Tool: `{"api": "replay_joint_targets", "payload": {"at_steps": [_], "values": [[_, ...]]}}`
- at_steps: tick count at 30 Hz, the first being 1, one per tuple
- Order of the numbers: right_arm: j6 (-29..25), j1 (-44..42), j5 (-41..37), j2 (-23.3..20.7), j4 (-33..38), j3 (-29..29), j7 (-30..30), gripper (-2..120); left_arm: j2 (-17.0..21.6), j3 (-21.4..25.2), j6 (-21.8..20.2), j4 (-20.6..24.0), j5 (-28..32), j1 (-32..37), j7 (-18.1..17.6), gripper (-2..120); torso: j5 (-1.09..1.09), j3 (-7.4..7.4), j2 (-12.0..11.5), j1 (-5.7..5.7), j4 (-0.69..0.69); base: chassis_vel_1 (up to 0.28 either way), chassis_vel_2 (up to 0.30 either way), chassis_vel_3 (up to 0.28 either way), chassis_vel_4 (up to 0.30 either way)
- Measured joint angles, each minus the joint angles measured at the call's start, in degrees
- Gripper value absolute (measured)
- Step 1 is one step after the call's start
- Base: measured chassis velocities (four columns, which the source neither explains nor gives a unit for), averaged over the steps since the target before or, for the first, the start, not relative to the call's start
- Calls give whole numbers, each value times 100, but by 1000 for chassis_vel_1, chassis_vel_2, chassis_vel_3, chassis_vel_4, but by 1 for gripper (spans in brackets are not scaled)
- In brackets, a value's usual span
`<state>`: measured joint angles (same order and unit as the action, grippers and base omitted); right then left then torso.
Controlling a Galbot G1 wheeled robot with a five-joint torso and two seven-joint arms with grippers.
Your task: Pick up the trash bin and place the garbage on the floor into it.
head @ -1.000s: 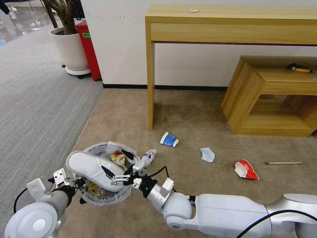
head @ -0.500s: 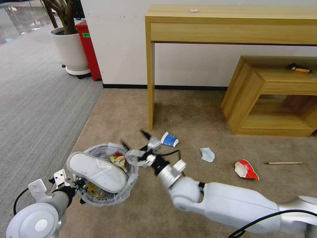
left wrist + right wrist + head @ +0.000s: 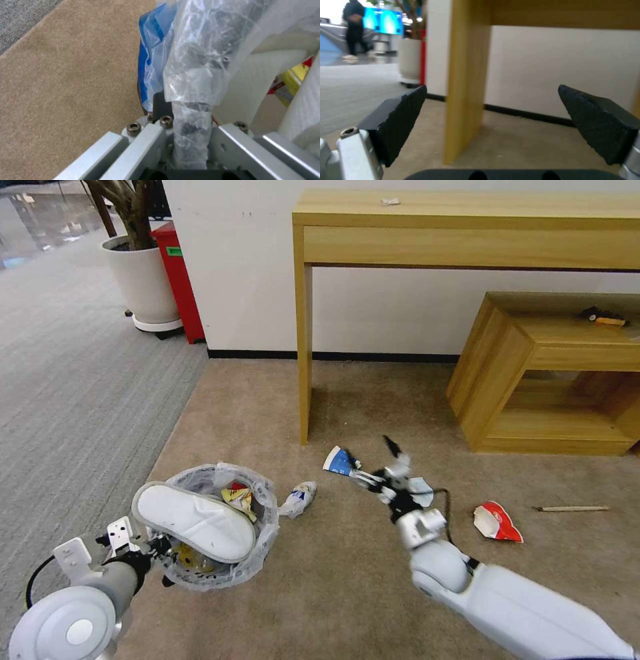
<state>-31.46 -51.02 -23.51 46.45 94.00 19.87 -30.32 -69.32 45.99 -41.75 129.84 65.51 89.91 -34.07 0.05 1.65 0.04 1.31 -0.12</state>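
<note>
The trash bin (image 3: pixel 257 553), black with a crinkled bag liner, hangs low at the left, and my left gripper (image 3: pixel 157 550) is shut on its rim. In the left wrist view the bagged bin rim (image 3: pixel 196 75) runs between that left gripper (image 3: pixel 191 120). A white slipper (image 3: pixel 193 520) lies across the bin's mouth over wrappers. My right gripper (image 3: pixel 371 453) hovers open and empty over the floor (image 3: pixel 347 580), between the blue-white paper cup (image 3: pixel 337 460) and the pale blue mask (image 3: pixel 421 488). Its fingers (image 3: pixel 403 117) stand wide apart. A small bottle (image 3: pixel 299 498), a red wrapper (image 3: pixel 497 521) and a wooden stick (image 3: pixel 572 509) lie on the carpet.
A wooden table leg (image 3: pixel 305 353) stands just beyond the cup, also the table leg (image 3: pixel 466 80) in the right wrist view. A low wooden shelf (image 3: pixel 533 373) is at the right by the wall. Grey striped carpet (image 3: pixel 73 380), a white planter (image 3: pixel 143 280) and a red box (image 3: pixel 180 280) lie far left.
My right arm has swung from over the bin to the right, past the bottle, to between the cup and the mask. The slipper stays on the bin. The left arm holds still.
</note>
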Motion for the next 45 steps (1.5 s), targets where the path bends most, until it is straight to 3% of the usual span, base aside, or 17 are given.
{"api": "replay_joint_targets", "payload": {"at_steps": [6, 10, 45], "values": [[-209, -848, 558, -69, -23, -870, 9, 100, 17, 6, 9, -24, 5, -30, 13, 0, -2, 0, 0, 0, -1, 0, 0, 0, 0], [-295, -1059, 696, -85, -61, -1061, 99, 100, 38, 7, 10, -9, 19, -21, 9, 0, -3, 0, 0, -1, 0, 0, 0, 0, 0], [-118, -1016, 945, 154, -13, -711, 24, 100, 3, 71, 18, 169, 21, 145, 2, 0, -3, 0, 0, -1, 0, 0, 0, 0, 0]]}}
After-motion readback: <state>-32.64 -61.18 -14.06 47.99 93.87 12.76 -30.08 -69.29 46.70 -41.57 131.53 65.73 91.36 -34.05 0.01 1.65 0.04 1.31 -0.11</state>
